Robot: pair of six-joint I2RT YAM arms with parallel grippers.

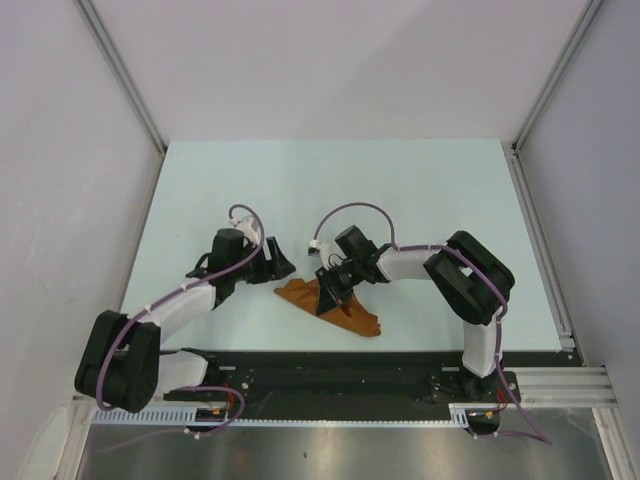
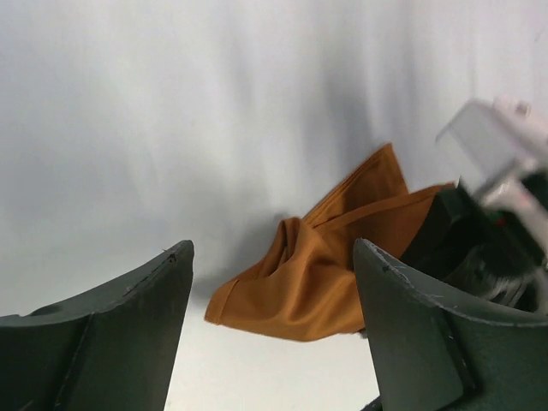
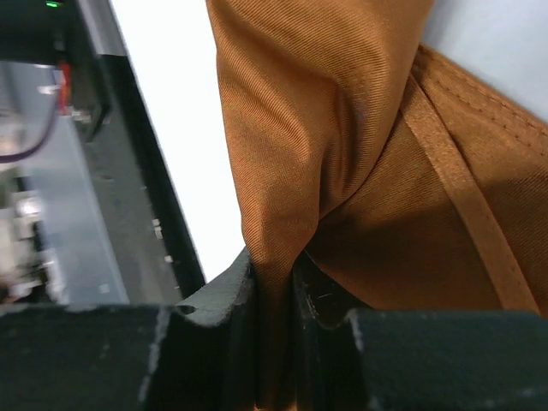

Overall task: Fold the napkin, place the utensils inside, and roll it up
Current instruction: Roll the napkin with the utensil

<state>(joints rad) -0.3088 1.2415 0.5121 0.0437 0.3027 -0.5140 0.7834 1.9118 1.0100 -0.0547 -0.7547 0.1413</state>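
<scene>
The rust-brown napkin [image 1: 345, 312] lies crumpled on the table near the front edge. My right gripper [image 1: 330, 293] is shut on a pinched fold of the napkin [image 3: 282, 171], which hangs between its fingers [image 3: 218, 295]. My left gripper [image 1: 278, 262] is open and empty, just left of the cloth; the napkin [image 2: 317, 265] shows between and beyond its fingers [image 2: 145, 291]. The right gripper body [image 2: 488, 231] shows at the right of the left wrist view. The spoon is out of view.
The pale table [image 1: 330, 190] is bounded by grey walls on the left, back and right. A black rail [image 1: 330, 365] runs along the front edge, just in front of the napkin.
</scene>
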